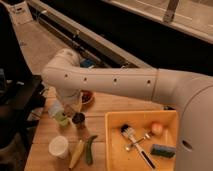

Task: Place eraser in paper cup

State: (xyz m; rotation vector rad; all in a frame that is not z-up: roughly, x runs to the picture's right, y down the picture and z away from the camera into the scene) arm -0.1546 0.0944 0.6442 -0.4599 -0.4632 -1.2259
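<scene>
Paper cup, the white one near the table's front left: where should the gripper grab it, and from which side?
Probably from above, pinching the paper cup by its rim on the camera view's left. It stands upright, mouth open, and a yellow elongated item lies close on its right. The gripper hangs further back, by the metal cup.

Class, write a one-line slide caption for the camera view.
Robot's hand well above the wooden table near a clear cup, white paper cup close by, yellow tray alongside.
</scene>
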